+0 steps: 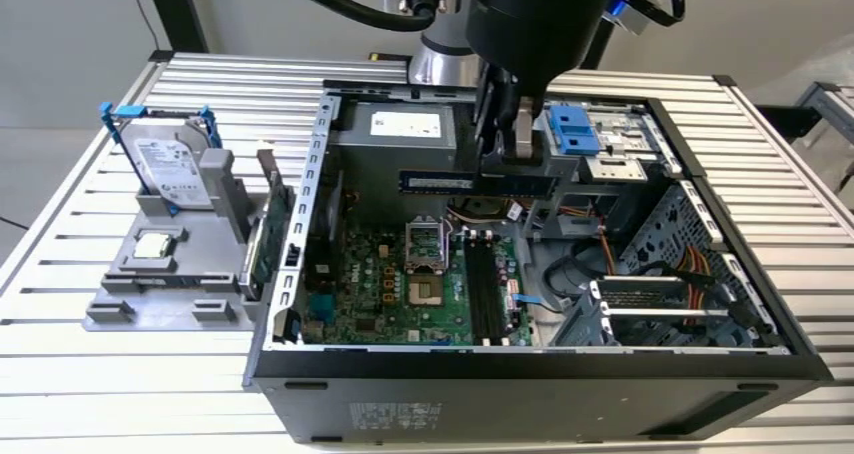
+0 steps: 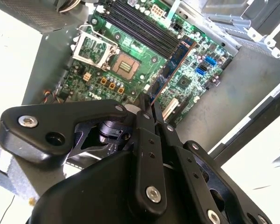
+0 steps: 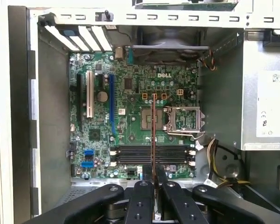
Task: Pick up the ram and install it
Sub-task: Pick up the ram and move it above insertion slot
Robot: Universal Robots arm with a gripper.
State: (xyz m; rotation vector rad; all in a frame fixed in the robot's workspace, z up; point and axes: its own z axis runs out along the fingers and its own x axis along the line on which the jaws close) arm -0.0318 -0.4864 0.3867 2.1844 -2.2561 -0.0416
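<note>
Over the motherboard (image 3: 130, 93), tool (image 3: 153, 171) clamps ram (image 1: 441, 181), broadside in exterior view.

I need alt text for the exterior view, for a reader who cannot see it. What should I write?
The gripper holds the ram over the motherboard of the open computer case. At the exterior view's left, a hard drive stands in a grey holder on the slatted table.

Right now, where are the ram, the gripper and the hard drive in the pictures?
the ram (image 1: 438, 181), exterior view, its free end.
the gripper (image 3: 154, 173), first wrist view, midway between its fingertips, shut on the ram.
the hard drive (image 1: 174, 169), exterior view, its labelled face.
</note>
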